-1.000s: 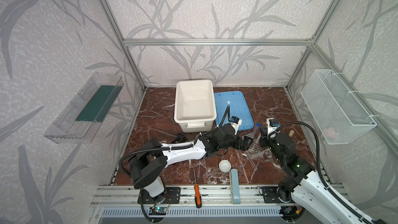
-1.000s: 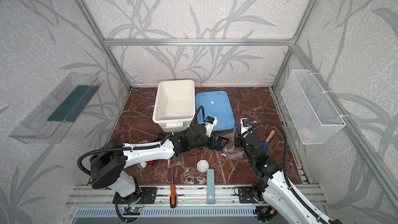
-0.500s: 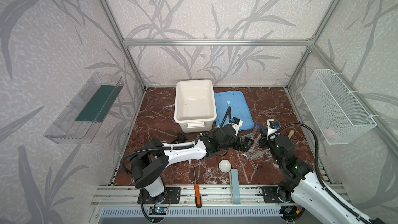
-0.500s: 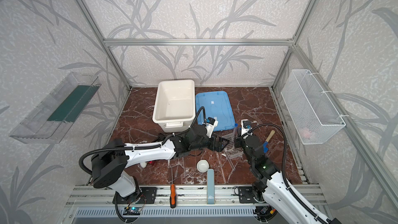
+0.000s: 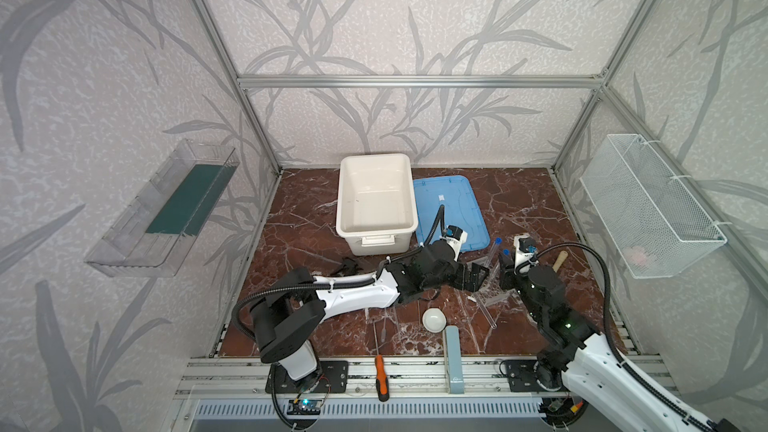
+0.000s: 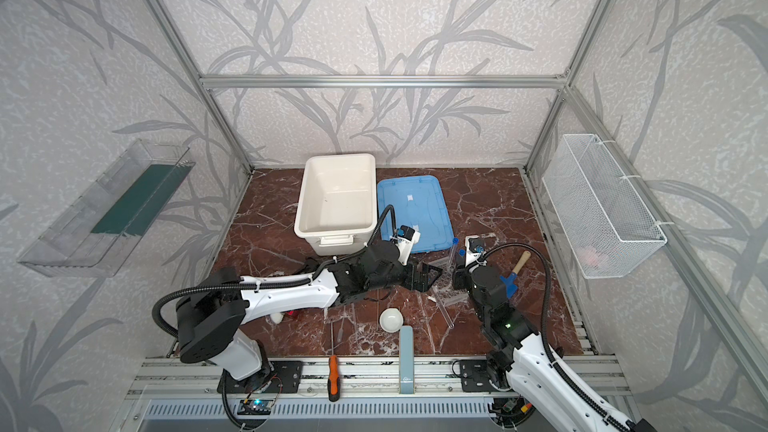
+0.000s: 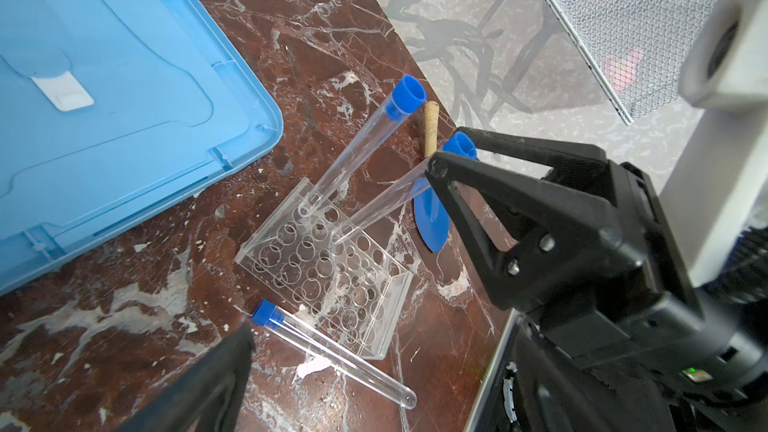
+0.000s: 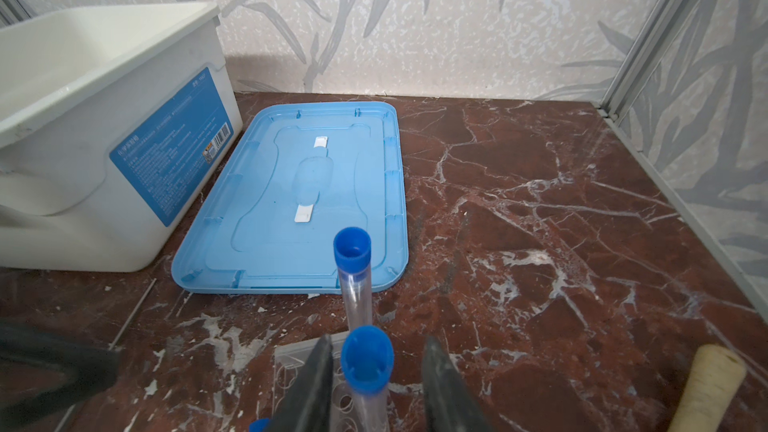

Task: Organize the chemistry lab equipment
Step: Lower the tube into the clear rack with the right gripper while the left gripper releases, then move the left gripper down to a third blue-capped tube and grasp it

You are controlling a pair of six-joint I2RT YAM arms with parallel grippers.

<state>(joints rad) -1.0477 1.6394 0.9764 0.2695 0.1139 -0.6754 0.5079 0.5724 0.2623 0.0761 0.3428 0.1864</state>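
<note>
The right hand (image 8: 378,340) is spread; a blue-capped tube (image 8: 368,367), seated in the tube rack (image 7: 328,272), is flanked by its fingers (image 8: 440,376). The left hand (image 5: 476,276) is spread beside the tube rack.

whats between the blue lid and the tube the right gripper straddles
A second blue-capped tube, standing in the clear rack. The right wrist view shows it between the blue lid and the straddled tube.

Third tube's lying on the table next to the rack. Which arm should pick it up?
Left. The left gripper is open and empty, with the lying tube right by its fingertip. The right gripper is straddling a standing tube in the rack and must clear it first.
</note>
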